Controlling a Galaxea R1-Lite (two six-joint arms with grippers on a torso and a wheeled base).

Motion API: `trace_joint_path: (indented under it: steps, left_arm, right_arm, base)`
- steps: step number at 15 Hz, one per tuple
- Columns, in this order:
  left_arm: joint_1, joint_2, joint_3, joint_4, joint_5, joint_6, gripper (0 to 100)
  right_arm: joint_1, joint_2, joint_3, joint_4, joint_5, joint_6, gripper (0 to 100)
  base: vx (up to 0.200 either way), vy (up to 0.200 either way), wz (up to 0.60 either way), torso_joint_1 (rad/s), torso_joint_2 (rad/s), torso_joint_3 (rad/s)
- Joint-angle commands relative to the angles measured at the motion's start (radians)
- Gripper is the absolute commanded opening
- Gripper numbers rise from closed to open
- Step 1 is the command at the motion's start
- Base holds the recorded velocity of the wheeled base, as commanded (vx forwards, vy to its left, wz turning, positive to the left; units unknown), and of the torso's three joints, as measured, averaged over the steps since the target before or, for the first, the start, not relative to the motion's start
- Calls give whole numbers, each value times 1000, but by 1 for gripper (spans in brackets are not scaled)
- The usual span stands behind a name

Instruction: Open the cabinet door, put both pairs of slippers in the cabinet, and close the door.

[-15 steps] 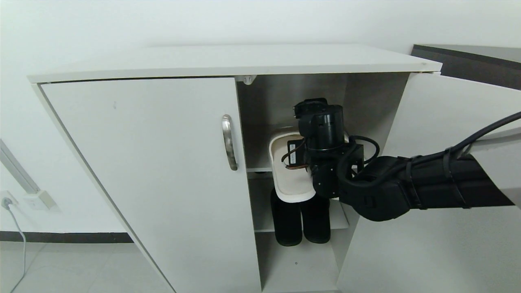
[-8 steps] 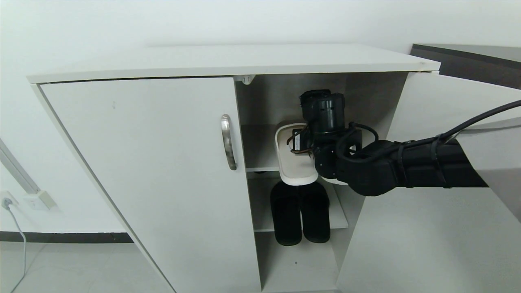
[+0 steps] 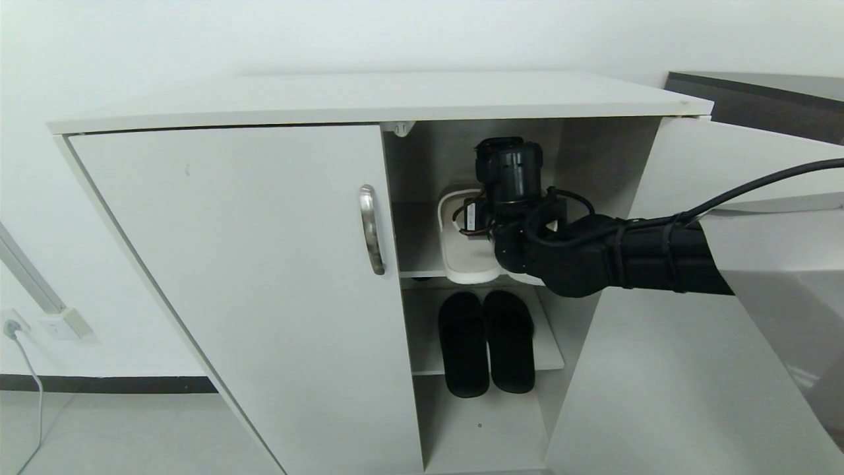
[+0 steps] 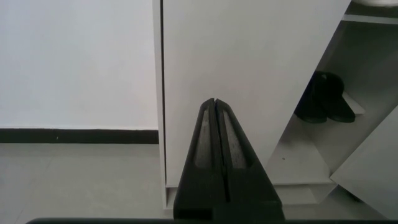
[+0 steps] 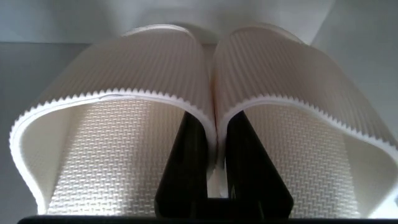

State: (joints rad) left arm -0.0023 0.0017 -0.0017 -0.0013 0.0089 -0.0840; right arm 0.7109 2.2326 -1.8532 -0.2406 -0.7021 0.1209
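The white cabinet (image 3: pixel 369 95) has its right door (image 3: pixel 692 343) swung open and its left door (image 3: pixel 231 264) closed. A pair of white slippers (image 3: pixel 461 260) lies on the upper shelf, heels at the shelf's front edge. My right gripper (image 5: pixel 216 127) is shut on the white slippers (image 5: pixel 118 130), one finger inside each slipper, pinching their adjoining straps. A pair of black slippers (image 3: pixel 488 343) lies side by side on the lower shelf, also seen as black slippers (image 4: pixel 324 98). My left gripper (image 4: pixel 215 102) is shut and empty, low in front of the closed left door.
A metal handle (image 3: pixel 371 229) sits on the left door's inner edge. The bottom compartment (image 3: pixel 484 429) under the black slippers holds nothing. A wall socket with a cable (image 3: pixel 13 328) is at the far left, near the floor.
My right arm has lifted the white slippers and pushed them deeper into the cabinet, onto the upper shelf. The black slippers below now show in full.
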Motion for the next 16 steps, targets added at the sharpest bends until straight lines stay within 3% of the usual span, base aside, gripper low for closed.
trace_joint_path:
  steps: [1, 12, 13, 16]
  left_arm:
    - [1, 1, 0, 0, 0, 0, 0]
    - [1, 1, 0, 0, 0, 0, 0]
    - [1, 1, 0, 0, 0, 0, 0]
    - [1, 0, 0, 0, 0, 0, 0]
  right_arm:
    - [-7, 25, -23, 1, 0, 2, 0]
    - [-16, 52, -34, 1, 0, 2, 0]
    - [-17, 52, -34, 1, 0, 2, 100]
    - [-16, 47, -26, 1, -2, 2, 100]
  base:
    - [0, 0, 0, 0, 0, 0]
    - [0, 0, 0, 0, 0, 0]
    - [0, 0, 0, 0, 0, 0]
    - [0, 0, 0, 0, 0, 0]
